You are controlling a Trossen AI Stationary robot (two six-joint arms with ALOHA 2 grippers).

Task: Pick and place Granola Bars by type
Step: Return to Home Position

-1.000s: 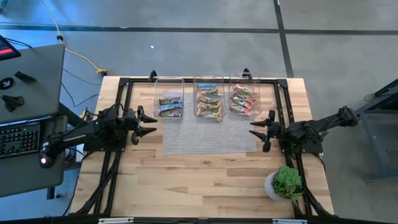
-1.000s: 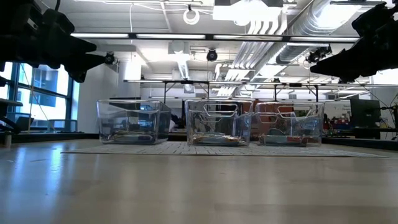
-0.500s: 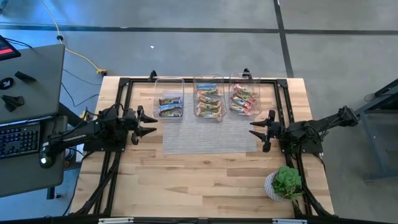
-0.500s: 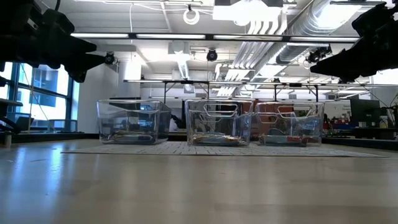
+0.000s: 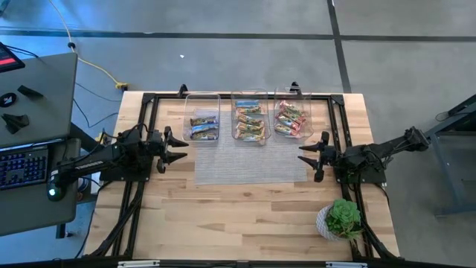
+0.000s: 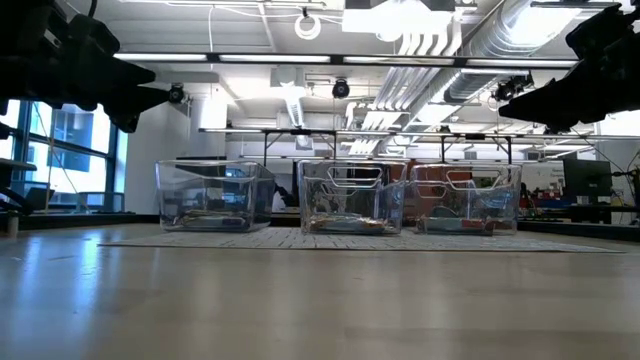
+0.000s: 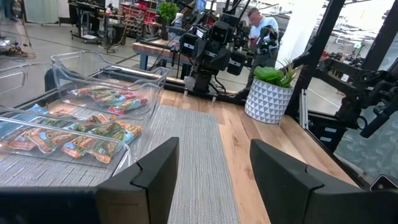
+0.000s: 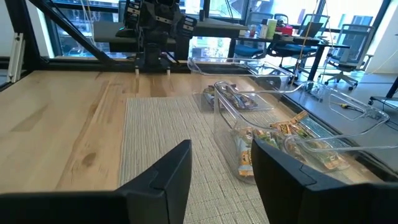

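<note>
left hand (image 5: pixel 184 149) aloft, jaws apart | right hand (image 5: pixel 303 154) aloft, jaws apart

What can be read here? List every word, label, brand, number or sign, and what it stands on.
No text in these pictures can be read.
The granola bars in the clear bins: the wrappers are printed, but the lettering is too small and blurred to read.
The keyboard on the side desk: the key marks are too small to read.
</note>
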